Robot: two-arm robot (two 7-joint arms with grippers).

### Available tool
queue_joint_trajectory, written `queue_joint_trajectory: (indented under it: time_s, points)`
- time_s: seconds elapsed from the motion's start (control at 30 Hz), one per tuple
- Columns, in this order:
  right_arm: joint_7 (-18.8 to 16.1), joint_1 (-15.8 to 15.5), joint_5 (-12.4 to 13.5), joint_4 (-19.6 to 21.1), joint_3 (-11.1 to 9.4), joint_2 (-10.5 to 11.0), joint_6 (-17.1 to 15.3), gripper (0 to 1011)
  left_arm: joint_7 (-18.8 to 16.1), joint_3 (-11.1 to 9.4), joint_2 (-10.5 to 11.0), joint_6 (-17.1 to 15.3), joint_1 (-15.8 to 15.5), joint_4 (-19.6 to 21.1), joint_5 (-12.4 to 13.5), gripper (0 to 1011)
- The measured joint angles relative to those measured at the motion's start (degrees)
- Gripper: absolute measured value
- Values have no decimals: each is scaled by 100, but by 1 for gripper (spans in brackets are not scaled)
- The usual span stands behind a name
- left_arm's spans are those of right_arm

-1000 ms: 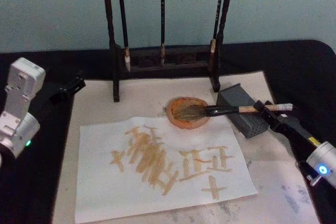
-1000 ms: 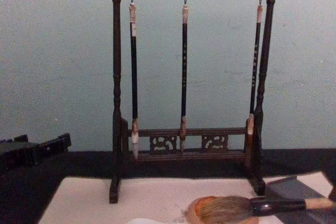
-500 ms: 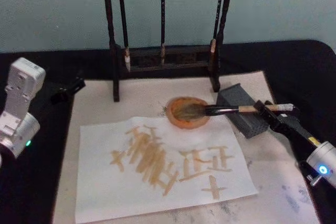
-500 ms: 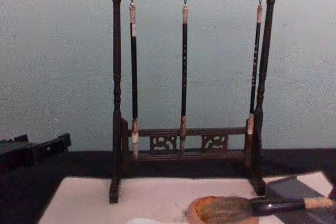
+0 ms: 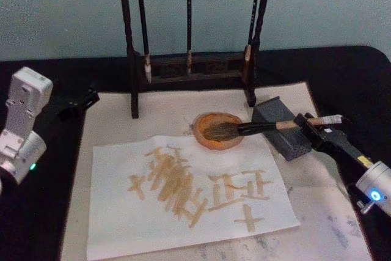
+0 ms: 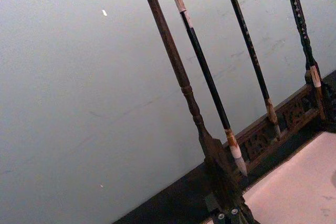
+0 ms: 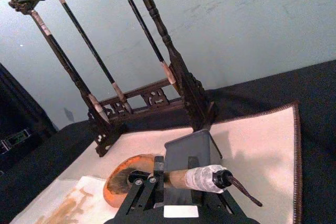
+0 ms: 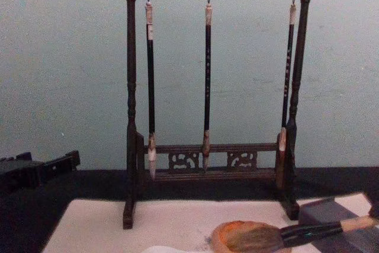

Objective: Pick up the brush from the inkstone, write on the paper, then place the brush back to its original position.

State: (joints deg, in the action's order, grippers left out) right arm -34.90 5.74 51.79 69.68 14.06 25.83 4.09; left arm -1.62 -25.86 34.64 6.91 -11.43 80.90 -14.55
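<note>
Clenching the brush [image 7: 181, 178] handle in the wrist view — right pincer [image 5: 307, 125]; bristles on inkstone [image 8: 220, 235] in chest view.

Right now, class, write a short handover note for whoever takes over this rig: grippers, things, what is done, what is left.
Left gripper: parked at the left edge of the mat.
Right gripper: at the handle end of the brush; holding it.
Brush: bristles in the inkstone, handle across the grey block.
Paper: bears written strokes.
Done: brush gripped.
Left: lift the brush, write, put it back.
</note>
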Motion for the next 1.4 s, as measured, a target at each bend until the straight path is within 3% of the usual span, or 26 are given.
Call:
queue_joint_trajectory:
  time_s: [0.5,0.8,1.4]
  points:
    - [71,-51,-65,217,31,74,16,230,0,0,0,0,0,0,0,1002]
    - [226,-135,-211,615,65,209,-18,173,0,0,0,0,0,0,0,1002]
    - [418,-189,-498,1368,229,478,-275,166,0,0,0,0,0,0,0,1002]
